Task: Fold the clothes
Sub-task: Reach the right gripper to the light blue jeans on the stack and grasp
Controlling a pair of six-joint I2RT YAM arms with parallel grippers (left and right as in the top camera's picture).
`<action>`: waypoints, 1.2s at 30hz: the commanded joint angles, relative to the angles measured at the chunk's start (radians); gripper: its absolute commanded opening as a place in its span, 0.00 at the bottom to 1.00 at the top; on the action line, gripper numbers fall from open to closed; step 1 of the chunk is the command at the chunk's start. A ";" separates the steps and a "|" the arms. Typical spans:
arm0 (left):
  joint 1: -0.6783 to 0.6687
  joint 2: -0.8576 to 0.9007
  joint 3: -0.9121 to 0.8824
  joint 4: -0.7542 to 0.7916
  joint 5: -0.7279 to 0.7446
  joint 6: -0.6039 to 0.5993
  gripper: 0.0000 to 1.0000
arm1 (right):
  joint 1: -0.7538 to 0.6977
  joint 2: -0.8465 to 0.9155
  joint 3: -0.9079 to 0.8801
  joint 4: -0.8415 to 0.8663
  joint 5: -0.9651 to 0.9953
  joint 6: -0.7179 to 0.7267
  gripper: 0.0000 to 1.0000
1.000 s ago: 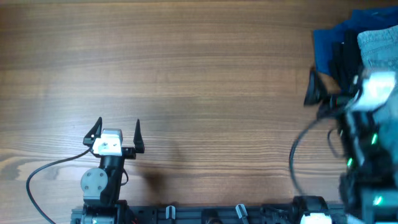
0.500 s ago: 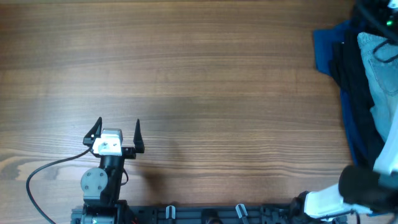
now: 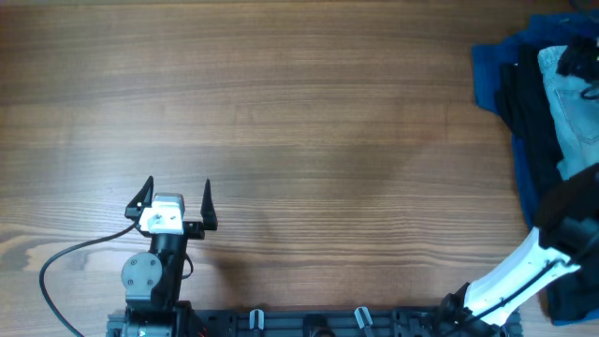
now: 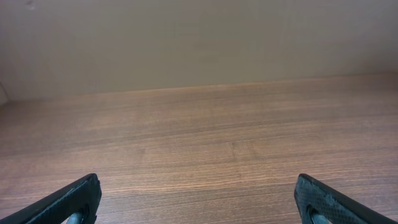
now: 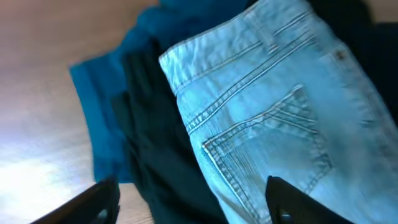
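A: Starting from overhead, where are the clothes lying?

B: The faded light blue denim shorts [image 3: 571, 112] are lying at the far right edge of the brown wooden table [image 3: 328, 112]. They are resting on a crumpled black garment [image 3: 529, 122], and a dark blue cloth [image 3: 489, 70] is sticking out beyond that towards the table's middle.

A: And the arms?

B: The left gripper [image 3: 176, 192] is sitting near the front edge, well apart from the pile, with its two black fingers spread wide and nothing between them. The right arm [image 3: 524, 271], with its white link, is reaching up along the right side over the pile. I cannot tell from here how its fingers are standing.

A: What is the left wrist camera showing?

B: Bare table [image 4: 217, 155] and a plain beige wall [image 4: 186, 37] behind it. Both fingertips are showing in the bottom corners, far apart and empty.

A: And the right wrist camera?

B: The right gripper [image 5: 193, 205] is hovering over the shorts [image 5: 261, 124], which are showing a stitched back pocket and the waistband. Its fingers are standing apart, one over the bare tabletop beside the black garment [image 5: 149, 143] and one over the denim, gripping nothing. The blue cloth [image 5: 99, 99] is lying to the left.
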 commanded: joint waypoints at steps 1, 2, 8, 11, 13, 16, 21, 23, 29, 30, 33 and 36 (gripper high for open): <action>0.002 -0.005 -0.006 0.000 -0.005 0.014 1.00 | 0.005 0.100 0.023 0.032 0.047 -0.089 0.73; 0.002 -0.005 -0.006 0.000 -0.005 0.014 1.00 | 0.005 0.119 0.023 0.043 0.047 -0.089 0.73; 0.002 -0.005 -0.006 0.000 -0.005 0.014 1.00 | 0.019 0.235 0.023 0.133 0.048 -0.095 0.73; 0.002 -0.005 -0.006 0.000 -0.005 0.014 1.00 | 0.032 0.279 0.023 0.174 0.088 -0.107 0.73; 0.002 -0.005 -0.006 0.000 -0.005 0.014 1.00 | 0.036 0.296 0.023 0.197 0.124 -0.107 0.73; 0.002 -0.005 -0.006 0.000 -0.005 0.014 1.00 | 0.037 0.299 0.024 0.234 0.127 -0.104 0.68; 0.002 -0.005 -0.006 0.000 -0.005 0.014 1.00 | 0.037 0.288 0.026 0.265 0.130 -0.103 0.66; 0.002 -0.005 -0.006 0.000 -0.005 0.014 1.00 | 0.037 0.288 0.024 0.266 0.130 -0.103 0.63; 0.002 -0.005 -0.006 0.000 -0.005 0.014 1.00 | 0.036 0.288 0.018 0.297 0.130 -0.103 0.18; 0.002 -0.005 -0.005 0.000 -0.005 0.014 1.00 | 0.036 0.287 0.018 0.303 0.130 -0.099 0.09; 0.002 -0.005 -0.006 0.000 -0.005 0.014 1.00 | 0.036 0.278 0.018 0.323 0.130 -0.073 0.04; 0.002 -0.005 -0.005 0.000 -0.005 0.014 1.00 | 0.036 0.245 0.019 0.335 0.129 -0.069 0.04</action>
